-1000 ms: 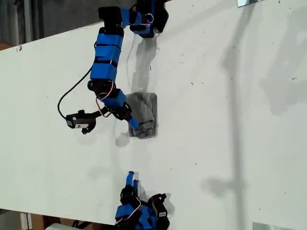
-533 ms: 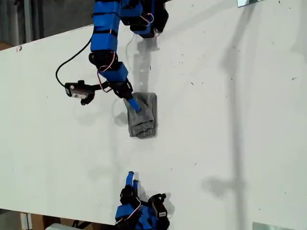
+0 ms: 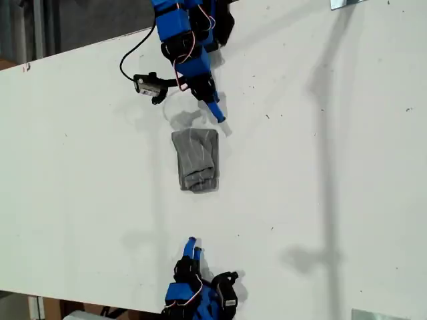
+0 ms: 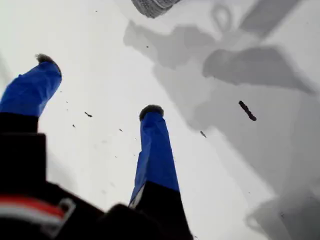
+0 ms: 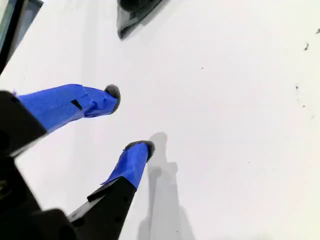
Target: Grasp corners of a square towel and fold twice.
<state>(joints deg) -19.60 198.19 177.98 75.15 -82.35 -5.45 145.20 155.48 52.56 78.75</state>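
The grey striped towel [image 3: 197, 160] lies folded into a small upright rectangle on the white table, its nearer end bunched. My first gripper [image 3: 217, 115] hovers just beyond the towel's far edge, open and empty. In the first wrist view its blue fingers [image 4: 155, 150] spread wide over bare table, and a towel corner [image 4: 152, 6] shows past them. My second gripper [image 3: 193, 247] sits near the table's front edge, well short of the towel, open with nothing in it [image 5: 127, 119]. A dark shape [image 5: 135, 15] beyond it looks like the towel.
The white table [image 3: 320, 167] stretches wide toward the exterior view's right. The first arm's black cable [image 3: 133, 57] loops toward the exterior view's left. Metal brackets [image 3: 347, 3] sit at the table's corners on the exterior view's right. Small dark specks [image 4: 247, 111] mark the surface.
My first gripper has let go of the towel and drawn back toward the far edge, and its arm has folded up. The towel stays folded in place. The second arm shifted slightly.
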